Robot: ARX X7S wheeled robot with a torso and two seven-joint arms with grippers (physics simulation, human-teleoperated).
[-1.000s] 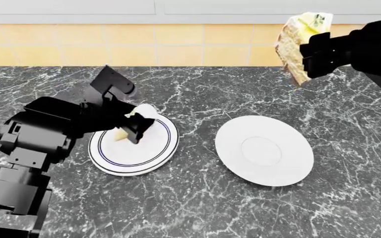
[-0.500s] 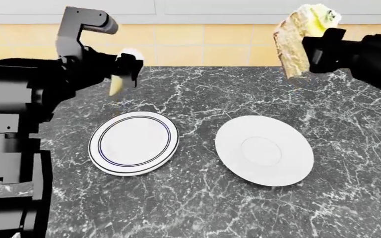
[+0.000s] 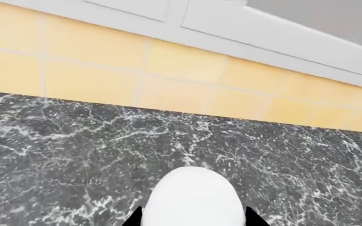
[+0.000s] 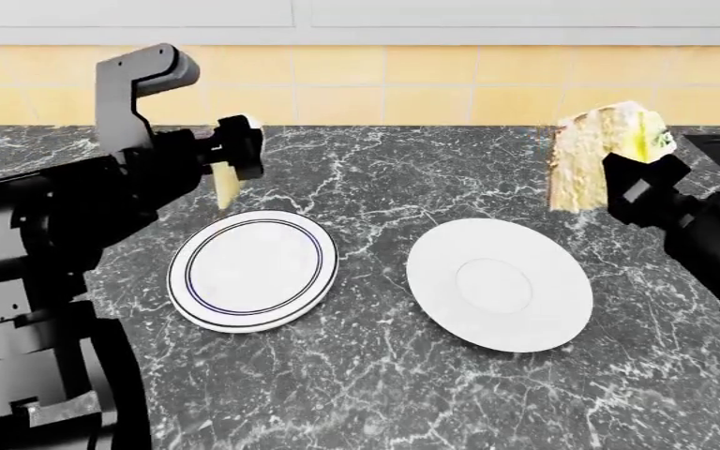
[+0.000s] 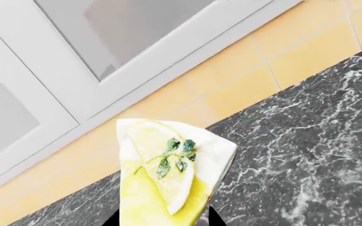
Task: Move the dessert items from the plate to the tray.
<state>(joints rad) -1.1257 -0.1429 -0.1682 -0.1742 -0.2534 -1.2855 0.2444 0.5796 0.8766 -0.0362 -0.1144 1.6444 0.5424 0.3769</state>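
The left gripper (image 4: pixel 232 150) grips the cone pastry (image 4: pixel 226 184) lengthwise upright, tan tip downward, above the counter (image 4: pixel 373 375) behind the blue-ringed plate (image 4: pixel 252 282), while the right gripper (image 4: pixel 629 173) clamps the cake wedge (image 4: pixel 595 157) on its side, glaze facing right.

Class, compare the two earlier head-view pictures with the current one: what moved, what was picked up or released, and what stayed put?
The left gripper lifted the cone pastry off the striped plate and holds it above the counter. The right gripper, holding the cake wedge, came down and slightly rightward. Nothing was released. Both plates, striped and plain white plate, stayed where they were.
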